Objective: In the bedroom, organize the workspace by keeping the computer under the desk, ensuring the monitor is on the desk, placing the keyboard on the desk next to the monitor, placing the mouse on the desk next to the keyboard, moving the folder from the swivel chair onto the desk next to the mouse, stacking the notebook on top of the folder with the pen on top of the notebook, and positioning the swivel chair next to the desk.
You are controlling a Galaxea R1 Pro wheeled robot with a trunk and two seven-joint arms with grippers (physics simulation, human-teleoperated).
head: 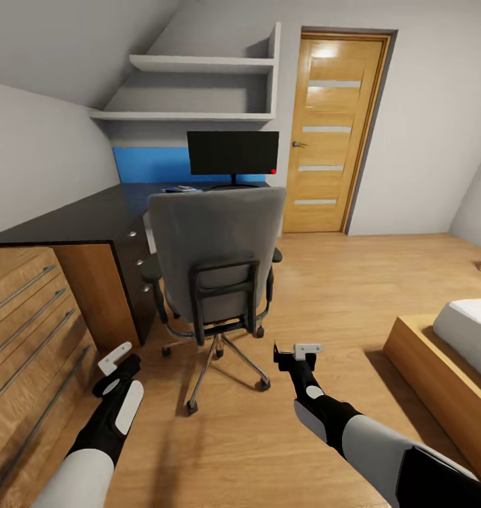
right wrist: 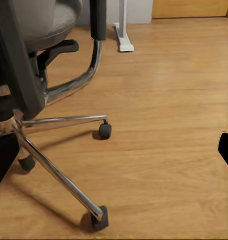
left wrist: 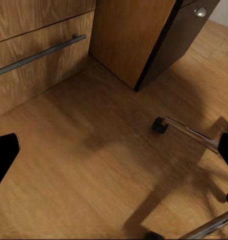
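The grey swivel chair [head: 216,254] stands on the wood floor with its back to me, a little way out from the long black desk [head: 78,212]. On the desk's far end, against the blue wall panel, stands the black monitor [head: 232,153]. A small flat thing [head: 178,189] lies left of its stand, too small to name. The backrest hides the chair's seat and the folder. My left gripper [head: 120,361] hangs open near the chair's chrome base [left wrist: 189,132]. My right gripper [head: 295,351] is open too, just right of the wheeled base [right wrist: 58,172].
A light wooden drawer cabinet [head: 22,317] stands close on my left, touching the desk's end panel [left wrist: 131,40]. A wooden bed frame [head: 438,374] lies at the right. The closed door [head: 332,134] is behind the chair. Open floor stretches to the right of the chair.
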